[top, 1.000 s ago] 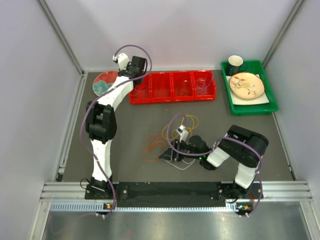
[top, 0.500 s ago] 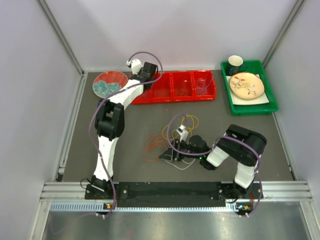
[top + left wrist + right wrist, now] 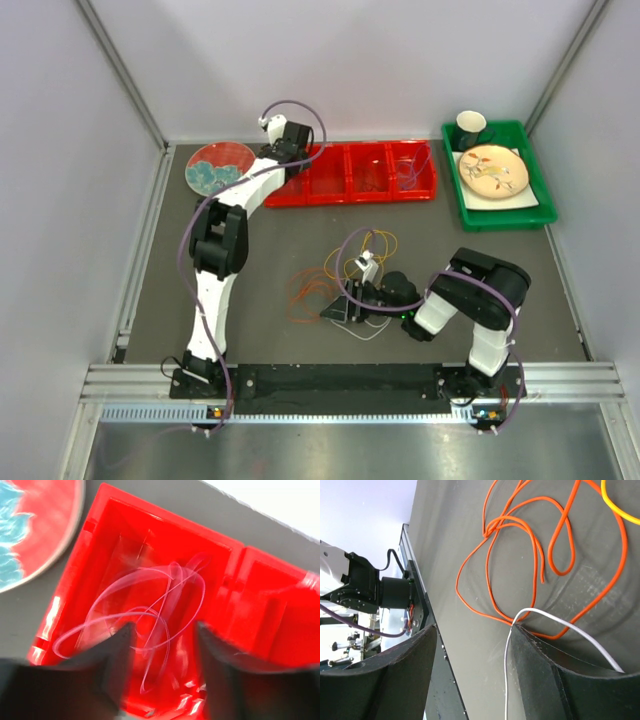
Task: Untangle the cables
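Cables (image 3: 318,285) tangled on table (image 3: 250,240); right claw (image 3: 472,627) low over them, jaws apart, white cable (image 3: 555,619) beside one jaw. Left claw (image 3: 162,630) apart above pale cable (image 3: 172,575) in red bin (image 3: 165,517) end compartment.

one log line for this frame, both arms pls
left gripper open over red bin, pale purple cable lying inside | right gripper open, low over orange cable and white cable | untangling unfinished

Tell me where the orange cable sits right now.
The orange cable lies looped on the table, central in the top view, just left of the right gripper, with a white cable beside it in the right wrist view.
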`<state>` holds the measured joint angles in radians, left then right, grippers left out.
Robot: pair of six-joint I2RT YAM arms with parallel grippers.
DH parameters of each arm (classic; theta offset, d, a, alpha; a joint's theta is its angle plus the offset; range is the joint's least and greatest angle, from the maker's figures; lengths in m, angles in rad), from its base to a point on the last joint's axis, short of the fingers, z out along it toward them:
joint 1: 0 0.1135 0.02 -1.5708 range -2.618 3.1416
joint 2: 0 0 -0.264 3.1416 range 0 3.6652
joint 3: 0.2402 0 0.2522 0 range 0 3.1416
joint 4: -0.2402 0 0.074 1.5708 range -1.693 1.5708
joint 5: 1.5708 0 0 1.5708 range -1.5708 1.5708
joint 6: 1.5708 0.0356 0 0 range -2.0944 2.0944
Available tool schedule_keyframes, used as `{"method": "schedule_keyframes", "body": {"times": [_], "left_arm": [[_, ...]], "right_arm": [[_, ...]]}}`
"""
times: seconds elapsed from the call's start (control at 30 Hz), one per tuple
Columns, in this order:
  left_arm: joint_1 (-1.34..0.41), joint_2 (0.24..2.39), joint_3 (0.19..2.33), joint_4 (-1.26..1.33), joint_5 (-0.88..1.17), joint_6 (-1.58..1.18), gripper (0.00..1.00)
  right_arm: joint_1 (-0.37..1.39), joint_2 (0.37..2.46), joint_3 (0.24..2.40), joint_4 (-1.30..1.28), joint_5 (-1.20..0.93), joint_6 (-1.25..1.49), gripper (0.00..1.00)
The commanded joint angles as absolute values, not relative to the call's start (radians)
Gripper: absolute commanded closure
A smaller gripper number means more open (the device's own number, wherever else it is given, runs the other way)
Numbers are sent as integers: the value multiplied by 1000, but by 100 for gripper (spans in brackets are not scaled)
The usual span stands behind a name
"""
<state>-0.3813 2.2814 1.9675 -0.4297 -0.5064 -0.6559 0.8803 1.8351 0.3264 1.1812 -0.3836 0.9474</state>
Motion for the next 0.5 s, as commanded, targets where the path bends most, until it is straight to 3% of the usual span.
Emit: {"method": "schedule_keyframes", "body": {"times": [0.0,0.1,0.13,0.47], "left_arm": [[-380,2178,2011,-405,-402,-614,28],[-380,2103,2008,-471,-391,-597,16],[-379,2086,2006,-485,-388,-591,6],[-385,1777,1751,-557,-319,-574,7]], "right_arm": [[868,1887,245,926,-337,905,37],[868,1855,221,946,-330,905,37],[868,1844,213,951,-327,905,37],[908,1642,182,855,-259,896,37]]}}
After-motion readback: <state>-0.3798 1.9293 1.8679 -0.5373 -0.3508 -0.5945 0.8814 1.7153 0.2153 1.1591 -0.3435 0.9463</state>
